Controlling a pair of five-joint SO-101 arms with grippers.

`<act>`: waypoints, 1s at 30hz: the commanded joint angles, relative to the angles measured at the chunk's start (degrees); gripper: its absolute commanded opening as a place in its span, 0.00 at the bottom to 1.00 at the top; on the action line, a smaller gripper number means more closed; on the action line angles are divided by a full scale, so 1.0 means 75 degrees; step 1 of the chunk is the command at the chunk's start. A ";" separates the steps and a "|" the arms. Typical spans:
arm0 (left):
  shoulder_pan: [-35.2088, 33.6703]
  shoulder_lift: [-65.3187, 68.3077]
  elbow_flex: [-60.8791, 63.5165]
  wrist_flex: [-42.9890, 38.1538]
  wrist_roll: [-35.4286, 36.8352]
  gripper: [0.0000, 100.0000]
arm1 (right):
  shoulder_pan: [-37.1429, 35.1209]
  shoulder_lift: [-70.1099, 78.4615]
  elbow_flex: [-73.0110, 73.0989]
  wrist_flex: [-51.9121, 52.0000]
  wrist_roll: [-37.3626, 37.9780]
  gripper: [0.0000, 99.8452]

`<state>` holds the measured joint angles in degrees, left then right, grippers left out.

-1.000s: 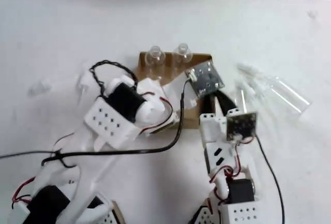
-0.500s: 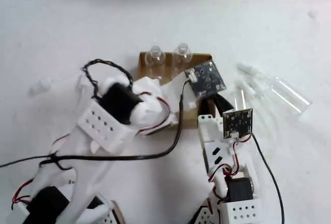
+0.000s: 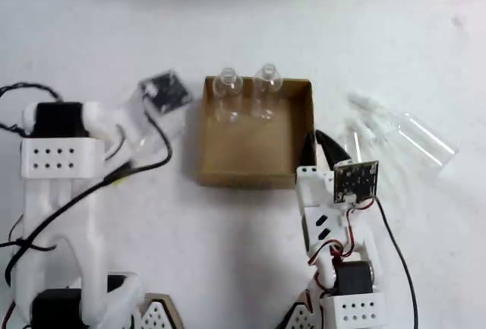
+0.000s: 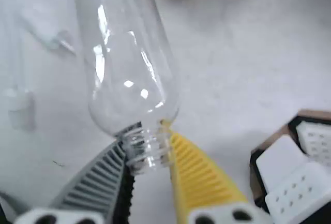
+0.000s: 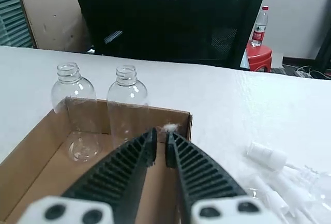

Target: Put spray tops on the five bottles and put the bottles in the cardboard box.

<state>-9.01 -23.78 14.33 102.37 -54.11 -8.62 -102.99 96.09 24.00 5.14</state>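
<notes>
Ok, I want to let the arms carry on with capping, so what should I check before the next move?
1. Grip: ok, left gripper is shut on the neck of the held bottle.
2. Top on the held bottle: not ok, neck bare.
3. Tops on the two boxed bottles: not ok, both stand upright in the cardboard box with open necks.
4. Loose spray tops available: ok, several lie right of the box.
5. Top in right gripper: not ok, fingers together by the box's right wall.

arms (image 3: 53, 166): white shells, black motors | cables (image 3: 163, 158): black, red | left hand (image 4: 146, 133): ribbed, grey and yellow
</notes>
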 commanded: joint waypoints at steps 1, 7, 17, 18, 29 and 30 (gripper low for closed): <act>-0.1530 -0.0229 0.0680 -0.0023 -0.2766 0.02 | 0.0064 -0.0029 0.0094 -0.0322 0.0094 0.02; -0.1987 -0.0217 0.1747 -0.0492 -0.5122 0.02 | 0.0064 -0.0018 0.0094 -0.0322 0.0094 0.02; -0.1870 -0.0229 0.2122 -0.1137 -0.5122 0.03 | 0.0053 -0.0018 0.0094 -0.0311 0.0399 0.02; -0.1881 -0.0229 0.2133 -0.1137 -0.5111 0.03 | 0.0029 -0.0006 0.0094 -0.0311 0.0586 0.02; -0.1893 -0.0287 0.2098 -0.1442 -0.4419 0.20 | 0.0006 -0.0006 0.0094 -0.0311 0.0785 0.02; -0.1952 -0.0299 0.2075 -0.1453 -0.4419 0.19 | 0.0006 -0.0006 0.0094 -0.0311 0.0785 0.02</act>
<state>-23.25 -23.87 30.59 92.26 -88.13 -8.70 -102.99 96.35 23.12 10.33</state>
